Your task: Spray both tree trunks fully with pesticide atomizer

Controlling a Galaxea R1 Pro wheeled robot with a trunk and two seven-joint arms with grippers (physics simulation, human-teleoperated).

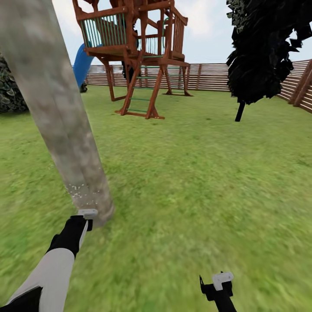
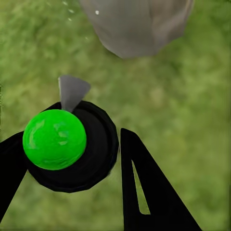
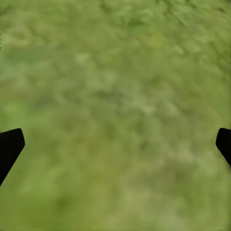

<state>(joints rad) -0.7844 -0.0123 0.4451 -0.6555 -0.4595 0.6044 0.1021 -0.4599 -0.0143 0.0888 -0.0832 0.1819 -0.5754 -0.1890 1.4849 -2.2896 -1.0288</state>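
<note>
Close beside the foot of a thick grey-beige tree trunk [image 1: 56, 117], the left arm reaches forward from the lower left of the head view, white forearm then black wrist, and its left tool [image 1: 83, 226] ends just short of the trunk's base. White specks of pesticide [image 1: 80, 193] dot the bark low down, right above the tool. From the left wrist view, the left tool [image 2: 67, 159] is clamped on the pesticide atomizer [image 2: 72, 147]: a black round body with a bright green ball on top and a grey nozzle pointing toward the rounded base of the trunk [image 2: 137, 26], where a few white specks show. One black finger [image 2: 149, 192] lies against the atomizer's side, the other at the frame's edge on the opposite side. The right arm shows little beyond its black wrist and a white fitting, low in the head view and held over bare grass [image 1: 195, 182], well apart from the trunk. The right tool [image 3: 115, 144] has its fingers [image 3: 9, 147] spread wide with nothing between them. Beyond stand a wooden play tower [image 1: 134, 52], a dark leafy tree [image 1: 264, 52] and a slatted fence [image 1: 208, 77].
</note>
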